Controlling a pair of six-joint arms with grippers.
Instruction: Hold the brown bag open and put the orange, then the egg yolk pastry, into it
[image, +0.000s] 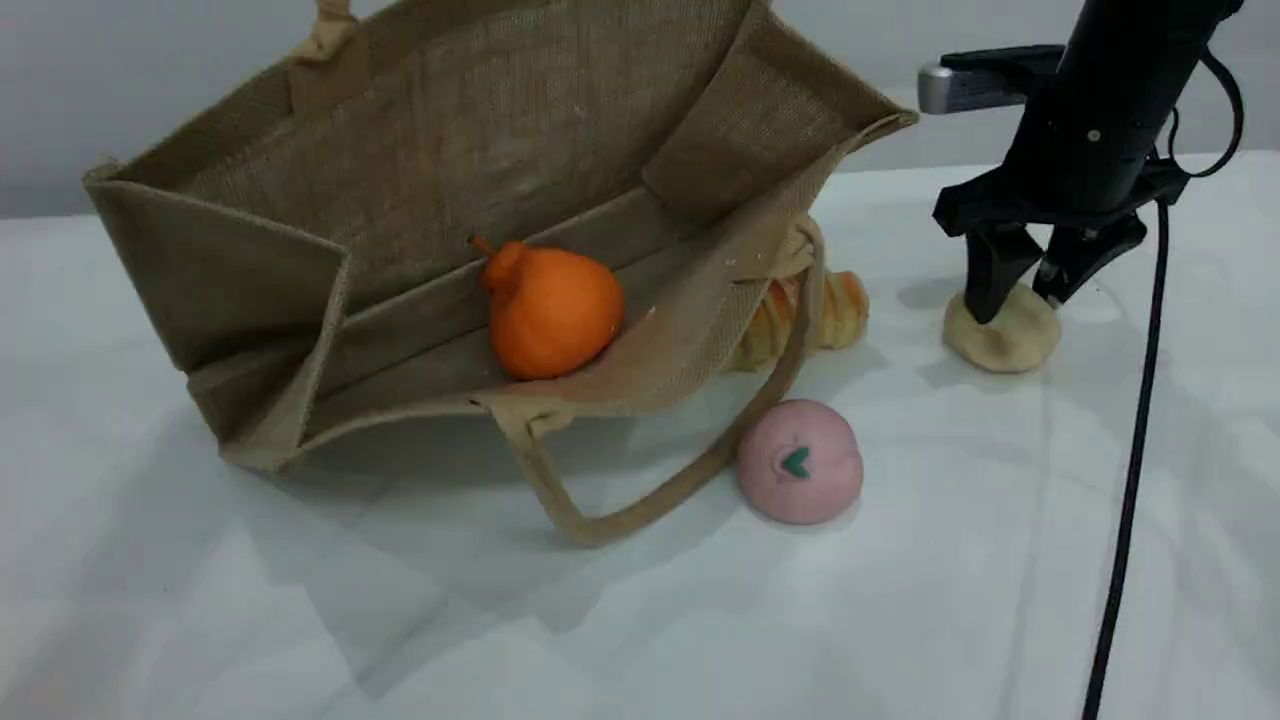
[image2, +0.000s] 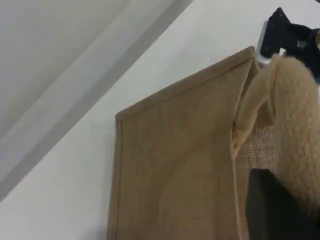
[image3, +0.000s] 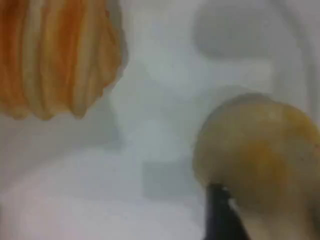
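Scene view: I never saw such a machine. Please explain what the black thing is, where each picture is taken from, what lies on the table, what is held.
The black thing is one arm of a two-armed robot; each arm ends in a two-fingered gripper. The scene view looks down across the table; the others come from gripper cameras. The left gripper, shut on a handle, holds the brown bag open; the orange lies inside. The right gripper straddles the egg yolk pastry on the table; whether it grips is unclear. A pink ball and a striped bread roll lie nearby.
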